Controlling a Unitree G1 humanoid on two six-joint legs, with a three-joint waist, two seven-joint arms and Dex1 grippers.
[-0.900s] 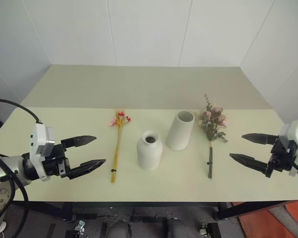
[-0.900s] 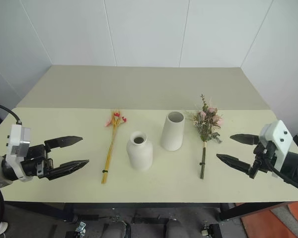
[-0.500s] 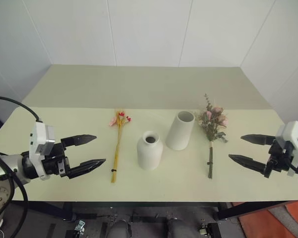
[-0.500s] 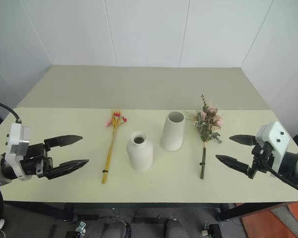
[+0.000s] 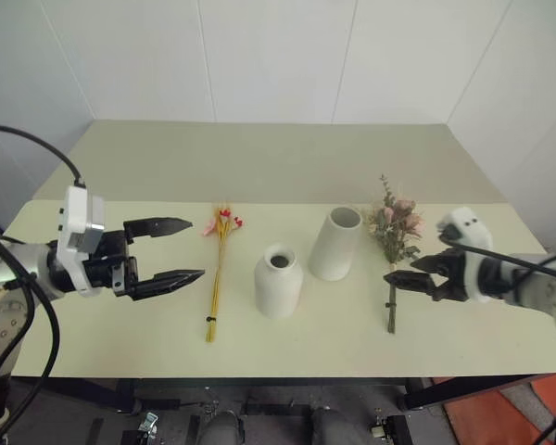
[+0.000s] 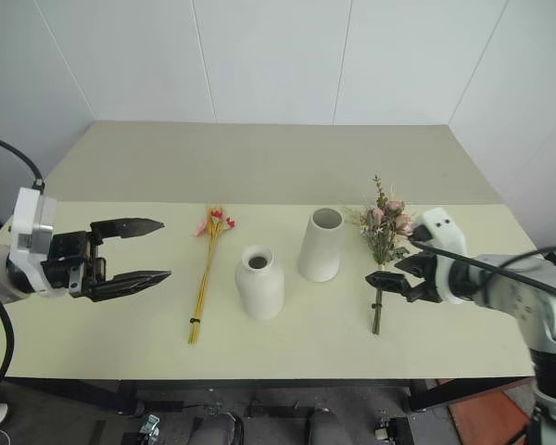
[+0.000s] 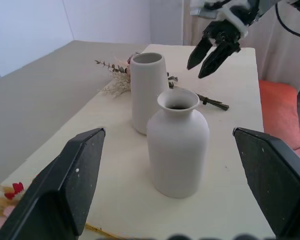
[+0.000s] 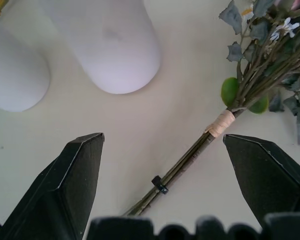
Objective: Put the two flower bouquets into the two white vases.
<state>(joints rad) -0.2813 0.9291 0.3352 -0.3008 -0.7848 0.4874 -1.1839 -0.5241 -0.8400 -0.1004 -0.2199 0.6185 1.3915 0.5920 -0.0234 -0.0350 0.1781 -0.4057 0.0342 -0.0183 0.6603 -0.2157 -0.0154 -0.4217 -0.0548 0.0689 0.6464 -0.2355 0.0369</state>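
A pale green table (image 5: 287, 167) carries four things in a row between the robot's two arms. At the far left, the left gripper (image 5: 171, 250) hangs above the tabletop with its two black fingers spread wide and nothing between them, pointing across toward the middle of the row. Just past its fingertips lies the thin yellow-stalked bundle (image 5: 219, 276), flat on the table, its small red and pink flowers at the far end from the robot. Beyond that, further from the left gripper, stands the shorter rounded vase (image 5: 279, 281) with its narrow neck, upright, and just beside it, slightly behind, the taller tapered vase (image 5: 336, 243), also upright with an empty mouth. On the other side of the taller vase lies the bushy bunch of pink roses (image 5: 393, 243), blooms away from the robot, dark stems toward it. The right gripper (image 6: 398, 273) hovers right over those stems, near the pale band that binds them, its fingers parted wide on either side and gripping nothing.
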